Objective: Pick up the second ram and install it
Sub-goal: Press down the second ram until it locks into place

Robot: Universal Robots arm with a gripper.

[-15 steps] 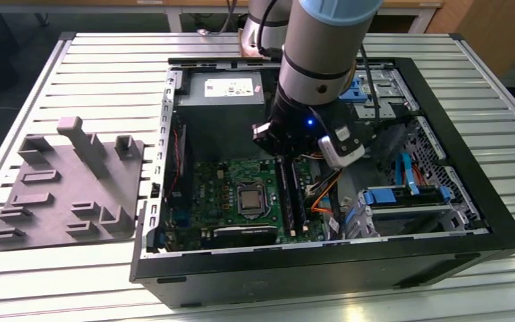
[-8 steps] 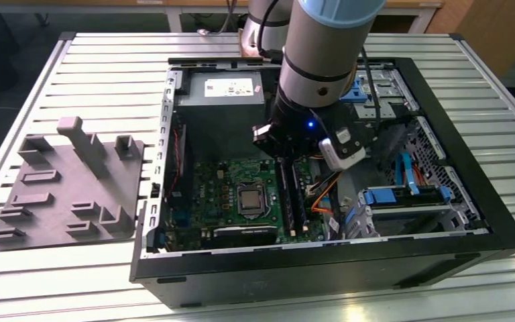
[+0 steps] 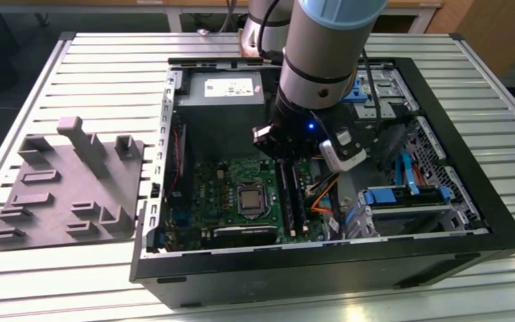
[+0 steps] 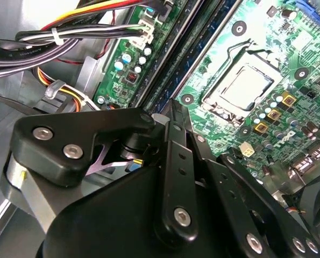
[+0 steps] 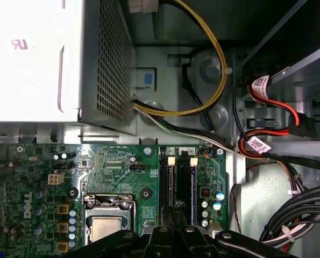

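Observation:
My gripper [image 3: 286, 159] hangs low inside the open computer case, right over the far end of the two long black memory slots [image 3: 291, 198] on the green motherboard [image 3: 231, 194]. In the first wrist view its fingertips [image 5: 177, 206] stand pressed together between the two slots [image 5: 168, 183], close to the board. The second wrist view shows one black finger [image 4: 173, 140] pointing at the slot rails [image 4: 168, 75]. I cannot make out the second ram apart from the slots, but it is not between the fingers.
The grey power supply [image 3: 220, 100] fills the case's far left corner and cable bundles [image 5: 203, 107] run beside the slots. The processor socket [image 3: 251, 200] lies next to them. A grey moulded tray [image 3: 70, 194] lies on the slatted table at the exterior view's left.

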